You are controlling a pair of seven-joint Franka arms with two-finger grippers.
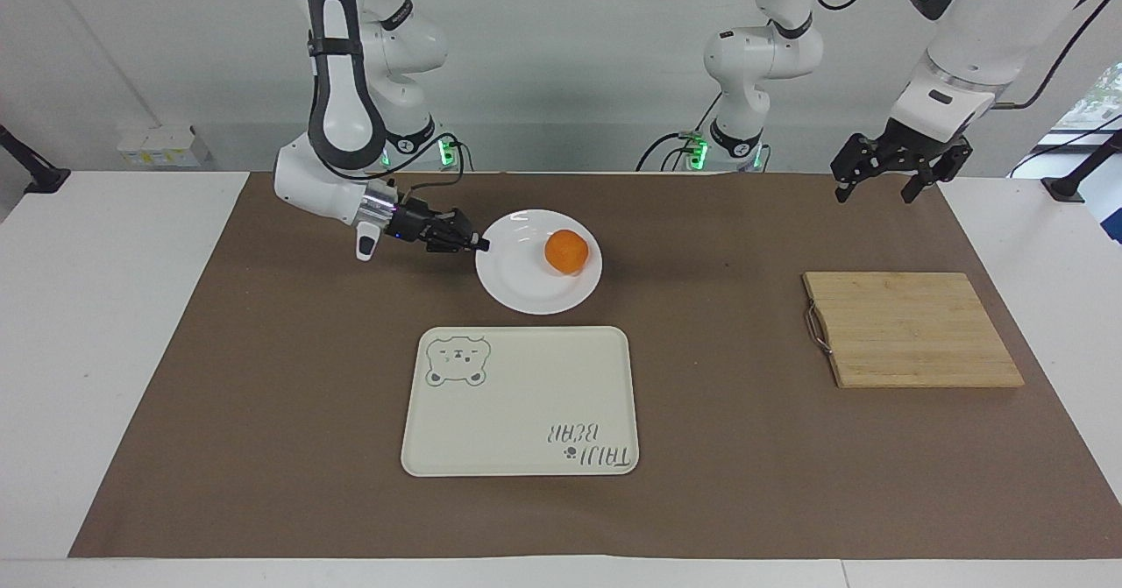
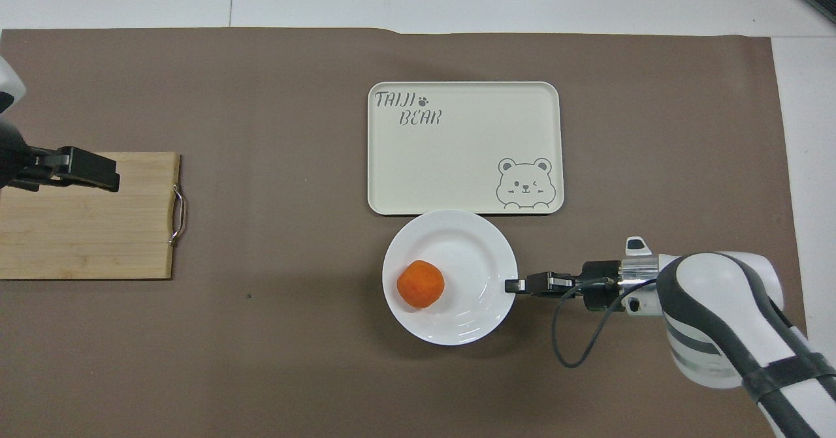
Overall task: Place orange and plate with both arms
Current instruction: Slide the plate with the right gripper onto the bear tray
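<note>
The white plate (image 1: 517, 277) (image 2: 457, 242) hangs just above the brown mat, beside the tray's nearer edge, with a shadow under it. My right gripper (image 1: 480, 244) (image 2: 509, 286) is shut on the plate's rim at the side toward the right arm's end. The orange (image 1: 566, 251) (image 2: 420, 284) lies in the plate, off-centre, on the side away from that gripper. Over the wooden board's farther part my left gripper (image 1: 885, 187) (image 2: 108, 175) hangs open and holds nothing; that arm waits.
A cream tray with a bear drawing (image 1: 520, 401) (image 2: 464, 147) lies at mid-table, farther from the robots than the plate. A wooden cutting board with a metal handle (image 1: 907, 329) (image 2: 88, 229) lies toward the left arm's end. A brown mat covers the table.
</note>
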